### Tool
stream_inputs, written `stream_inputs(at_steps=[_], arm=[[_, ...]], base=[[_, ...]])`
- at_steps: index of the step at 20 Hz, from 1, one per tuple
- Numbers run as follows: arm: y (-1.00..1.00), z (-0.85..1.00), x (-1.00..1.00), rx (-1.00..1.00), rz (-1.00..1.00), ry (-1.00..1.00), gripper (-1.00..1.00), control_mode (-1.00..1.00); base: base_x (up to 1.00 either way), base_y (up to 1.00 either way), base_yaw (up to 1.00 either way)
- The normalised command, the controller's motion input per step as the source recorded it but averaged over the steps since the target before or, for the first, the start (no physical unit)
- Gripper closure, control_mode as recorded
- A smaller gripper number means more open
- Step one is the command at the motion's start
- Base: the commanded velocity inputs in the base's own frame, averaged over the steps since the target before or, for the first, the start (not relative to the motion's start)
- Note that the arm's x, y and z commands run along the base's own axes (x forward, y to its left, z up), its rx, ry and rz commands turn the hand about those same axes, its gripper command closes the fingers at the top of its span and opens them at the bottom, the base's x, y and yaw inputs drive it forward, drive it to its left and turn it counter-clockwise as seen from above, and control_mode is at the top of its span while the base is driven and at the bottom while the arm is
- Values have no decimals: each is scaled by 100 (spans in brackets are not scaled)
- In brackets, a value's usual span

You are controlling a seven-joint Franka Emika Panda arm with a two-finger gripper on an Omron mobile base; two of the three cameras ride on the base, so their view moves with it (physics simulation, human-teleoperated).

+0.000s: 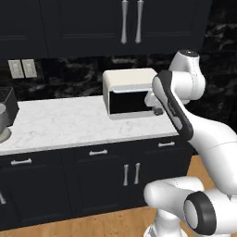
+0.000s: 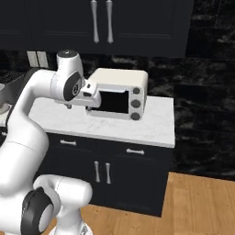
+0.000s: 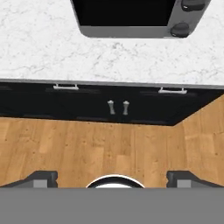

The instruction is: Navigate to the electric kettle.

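Kettle-finding turns on one direction: leftward from the toaster oven (image 1: 132,92). The electric kettle cannot be made out for certain. The likeliest candidate is a grey rounded shape (image 1: 2,116), cut by the picture's edge in the left base view. It stands well left of the toaster oven on the same marble surface (image 1: 60,122), against a dark appliance (image 1: 8,99).

The hand (image 3: 113,177) hangs just in front of the toaster oven with its fingers spread wide, holding nothing, and looks down over the surface's front edge at the cabinet doors (image 3: 118,107) and the wooden floor (image 3: 109,144).

The base probably needs to travel left, parallel to the cabinets. The floor in front of them looks open. Right of the toaster oven the surface ends almost at once, so there is nothing to seek that way.
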Motion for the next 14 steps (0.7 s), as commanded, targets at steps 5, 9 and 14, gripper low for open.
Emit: stream_inputs(at_steps=[5,9,14], arm=[[0,0,0,0,0,0,-100,100],[0,0,0,0,0,0,-100,100],[0,0,0,0,0,0,-100,100]], base=[[0,85,3],[0,99,2],[0,100,2]])
